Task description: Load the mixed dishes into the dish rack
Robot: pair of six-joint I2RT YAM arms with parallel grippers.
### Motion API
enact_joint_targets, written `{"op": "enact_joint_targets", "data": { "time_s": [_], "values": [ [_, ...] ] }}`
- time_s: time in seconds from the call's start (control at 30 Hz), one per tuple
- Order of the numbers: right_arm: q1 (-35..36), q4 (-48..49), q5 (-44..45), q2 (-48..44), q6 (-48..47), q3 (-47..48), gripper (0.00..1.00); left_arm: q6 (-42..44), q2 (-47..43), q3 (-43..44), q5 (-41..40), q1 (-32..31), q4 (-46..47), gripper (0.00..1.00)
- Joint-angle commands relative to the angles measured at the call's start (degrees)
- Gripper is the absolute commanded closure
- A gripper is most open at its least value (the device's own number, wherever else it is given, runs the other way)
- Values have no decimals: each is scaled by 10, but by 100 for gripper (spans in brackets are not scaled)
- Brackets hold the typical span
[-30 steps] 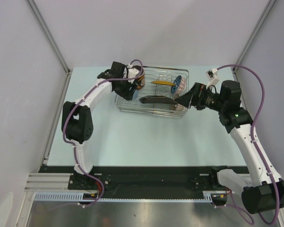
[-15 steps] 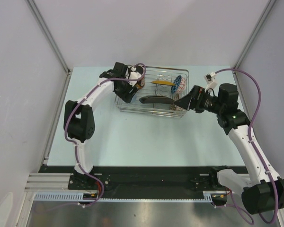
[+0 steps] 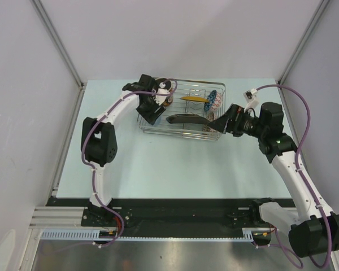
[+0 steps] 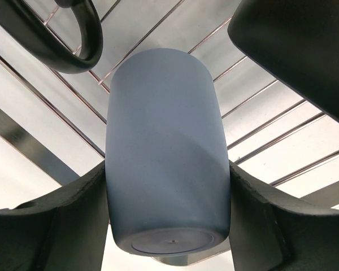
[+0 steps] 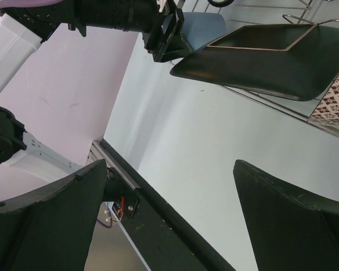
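Observation:
My left gripper (image 3: pixel 152 112) is shut on the small light-blue cup (image 4: pixel 166 147), holding it over the wires at the left end of the dish rack (image 3: pixel 181 134). The cup also shows in the right wrist view (image 5: pixel 202 25). The dark mug (image 3: pixel 165 89) stands at the rack's back left; its black handle (image 4: pixel 82 34) is beside the cup. In the rack stand the yellow plate (image 3: pixel 195 99), the blue-patterned bowl (image 3: pixel 213 100), the dark square plate (image 3: pixel 186 119) and the pinkish-beige bowl (image 5: pixel 333 101). My right gripper (image 3: pixel 223 119) is open and empty at the rack's right end.
The rack sits at the back middle of the pale table (image 3: pixel 158 164). Grey walls stand on the left, back and right. The black base rail (image 5: pixel 158 209) runs along the near edge. The left arm arches over the table's left side.
My left gripper has swung a little right and lower over the rack's left end with the cup still in it. My right arm has drawn back slightly.

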Motion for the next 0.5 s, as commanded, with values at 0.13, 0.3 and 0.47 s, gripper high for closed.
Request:
{"op": "enact_joint_targets", "data": {
  "time_s": [0.13, 0.3, 0.47],
  "values": [
    [-1, 28, -10, -24, 12, -11, 0, 11, -7, 28, -20, -14, -6, 0],
    [1, 37, -11, -25, 16, -14, 0, 11, -20, 29, -28, -26, 0, 0],
    [7, 33, -6, -26, 15, -15, 0, 8, -30, 38, -29, -33, -1, 0]
  ]
}}
